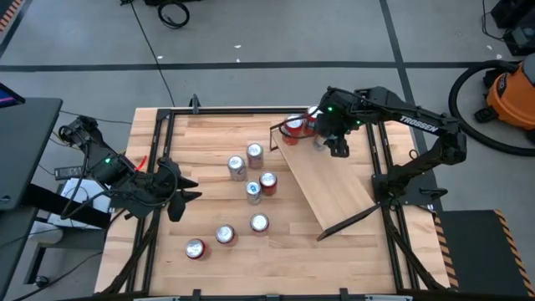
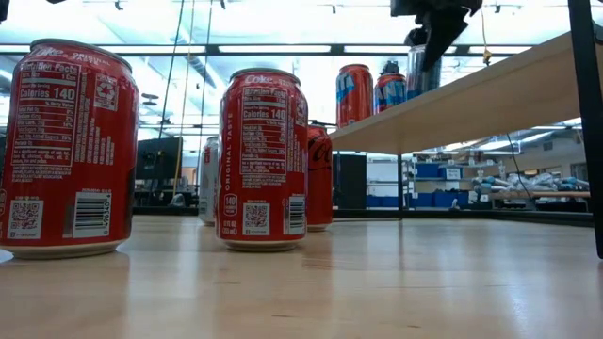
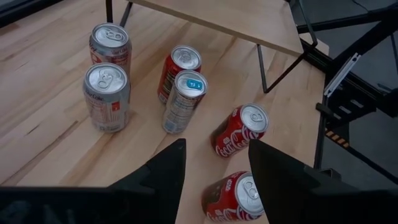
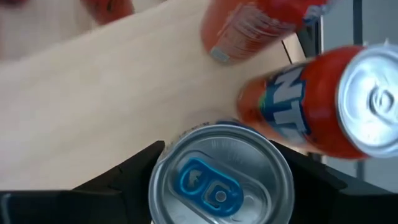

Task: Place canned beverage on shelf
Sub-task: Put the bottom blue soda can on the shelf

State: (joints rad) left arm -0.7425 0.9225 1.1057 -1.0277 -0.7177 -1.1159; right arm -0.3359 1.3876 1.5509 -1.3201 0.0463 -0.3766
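High view: shelf slanted across right half of frame, lower stretch bare to its bottom edge. Right gripper at shelf's upper end, fingers grasping blue-tabbed silver can, beside two orange cans. Left gripper at left table edge, parted, empty, near loose cans.

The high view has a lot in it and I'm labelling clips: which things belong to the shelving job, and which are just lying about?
Job:
shelf
silver blue-tab can, between right hand fingers
two orange cans on shelf
seven loose cans on tabletop

Lying about:
orange vacuum
floor cable
left hand, idle, open
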